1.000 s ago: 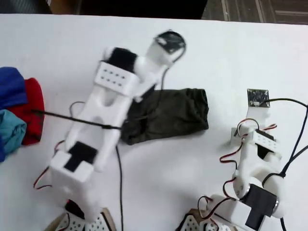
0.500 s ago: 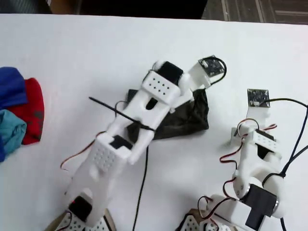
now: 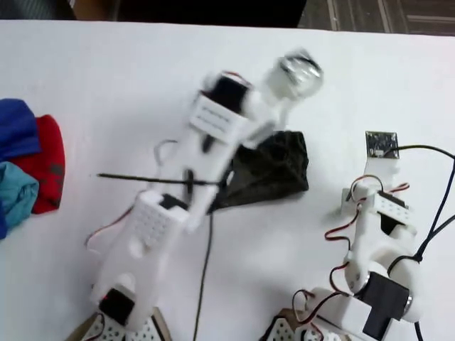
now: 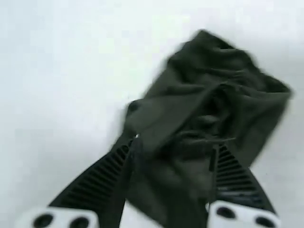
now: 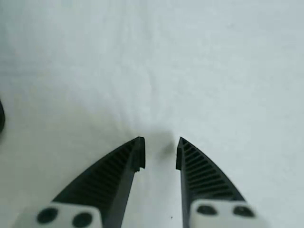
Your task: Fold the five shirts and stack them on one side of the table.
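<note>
Dark shirt (image 3: 274, 167) lies crumpled on table (image 3: 106, 71). Left gripper (image 4: 176, 147) sits over dark shirt, claw wide, nothing between its 2 fingers. Right gripper (image 5: 159, 147) is near dark shirt, over bare tabletop, claw narrow, holding nothing. Blue shirt (image 3: 15, 128), red shirt (image 3: 46, 163) and teal shirt (image 3: 18, 192) are piled touching, well apart from dark shirt, on left arm's side.

Item 1: dark olive crumpled cloth shirt (image 3: 277, 167), mid-table on the white table (image 3: 106, 64), under my left arm. The left gripper (image 4: 175, 145) is raised above it, open and empty.
Item 2: pile of blue, red and teal cloth shirts (image 3: 28, 163), at the left edge, well apart from item 1.
Item 3: right gripper (image 5: 159, 147), over bare table, right of item 1.
</note>
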Robot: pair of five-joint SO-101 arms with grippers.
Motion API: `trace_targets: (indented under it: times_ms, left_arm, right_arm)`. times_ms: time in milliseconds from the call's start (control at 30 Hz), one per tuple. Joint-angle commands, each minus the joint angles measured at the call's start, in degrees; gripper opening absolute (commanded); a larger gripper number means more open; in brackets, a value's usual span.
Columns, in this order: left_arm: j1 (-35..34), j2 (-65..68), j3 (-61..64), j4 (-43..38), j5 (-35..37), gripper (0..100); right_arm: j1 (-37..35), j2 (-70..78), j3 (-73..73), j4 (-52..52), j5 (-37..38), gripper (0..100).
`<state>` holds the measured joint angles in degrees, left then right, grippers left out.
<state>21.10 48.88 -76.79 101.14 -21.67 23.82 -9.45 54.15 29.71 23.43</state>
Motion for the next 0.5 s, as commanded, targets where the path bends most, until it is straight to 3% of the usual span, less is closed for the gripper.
trace_targets:
  times_ms: [0,67,167,200,233,467]
  left_arm:
    - [-11.5,-8.2,-2.5,1.2,0.5,25]
    - [-19.3,-10.5,-2.0,1.2,0.5,23]
    - [-30.3,-14.3,2.5,1.2,0.6,3]
    - [-33.6,-15.6,5.3,1.2,0.6,1]
    - [-36.6,-17.1,8.5,1.2,0.6,5]
    - [-54.3,-25.0,34.2,0.7,0.4,3]
  right_arm:
    - [0.0,-2.4,-0.3,-0.9,-0.4,11.9]
    - [-1.1,-2.3,-0.1,-0.9,0.0,11.9]
    - [-1.6,-2.3,0.1,-0.9,0.1,3.8]
    - [-1.5,-2.3,0.1,-0.9,0.1,0.7]
    - [-1.5,-2.3,0.1,-0.7,0.1,2.9]
    - [-1.9,-2.3,0.1,-0.7,0.1,2.2]
